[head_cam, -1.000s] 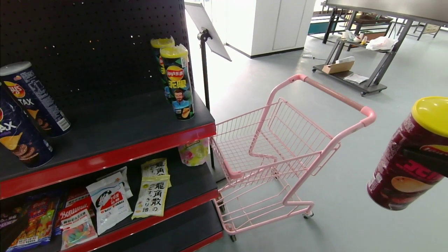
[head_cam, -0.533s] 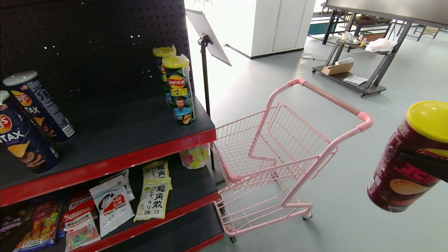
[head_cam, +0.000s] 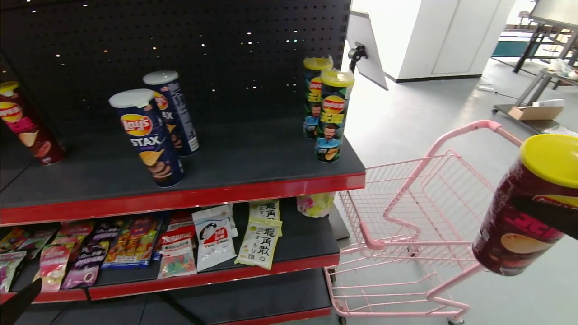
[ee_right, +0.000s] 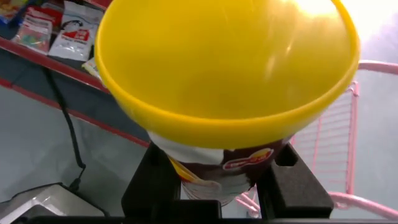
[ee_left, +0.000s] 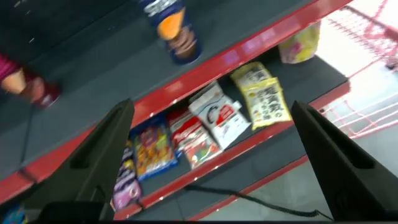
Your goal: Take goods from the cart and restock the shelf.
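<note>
Nearest to you, the red chip can [head_cam: 515, 225] hangs in the air on the right, close to the pink cart [head_cam: 469, 128]. The right gripper [ee_right: 224, 186] pinches its body from two sides, under the yellow lid [ee_right: 227, 68], and the can leans a little. I judge it light, a stiff tube with smooth skin. A hard squeeze may dent it and a weak one may let it slide, so grip the body, never the lid. The left gripper [ee_left: 211, 168] is spread wide and holds nothing, low before the snack bags [head_cam: 212, 239]. Farther off, the upper shelf [head_cam: 253, 158] has free board beside the blue cans [head_cam: 149, 135]. A similar red can [head_cam: 27, 126] stands at its left end.
</note>
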